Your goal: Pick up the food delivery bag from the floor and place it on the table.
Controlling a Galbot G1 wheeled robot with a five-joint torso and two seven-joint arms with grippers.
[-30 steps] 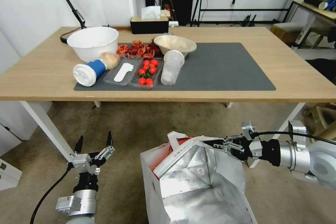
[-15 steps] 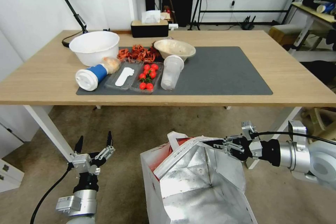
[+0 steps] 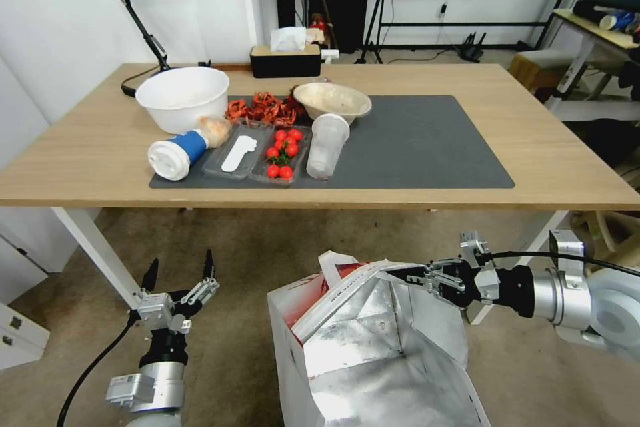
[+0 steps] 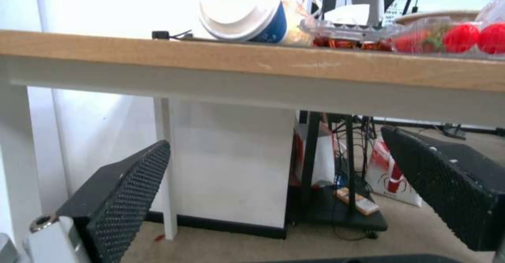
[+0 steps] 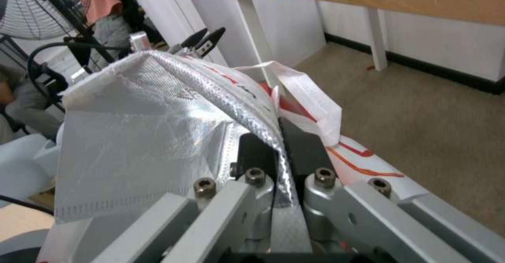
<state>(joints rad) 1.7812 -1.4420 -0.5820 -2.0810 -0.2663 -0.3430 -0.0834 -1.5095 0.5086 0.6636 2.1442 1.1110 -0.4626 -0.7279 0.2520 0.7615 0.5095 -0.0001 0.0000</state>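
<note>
The right gripper (image 3: 408, 275) is pinched tight on the foil-lined top rim of the food delivery bag (image 3: 373, 347); in the right wrist view its black pads (image 5: 305, 152) press the crinkled silver edge between them. Just beyond the pads a flat white woven strap handle (image 5: 310, 97) loops up, with red print on the white outer wall beside it. The bag is boxy and gapes open below the gripper, its base cut off by the picture's edge, so whether it rests on the floor (image 3: 267, 247) cannot be told. Ahead of and above the gripper stands the table (image 3: 533, 167), light wood with a dark grey mat (image 3: 427, 147). Across the bag, the left gripper (image 3: 179, 267) hangs low with its dimpled black fingers (image 4: 121, 200) spread.
</note>
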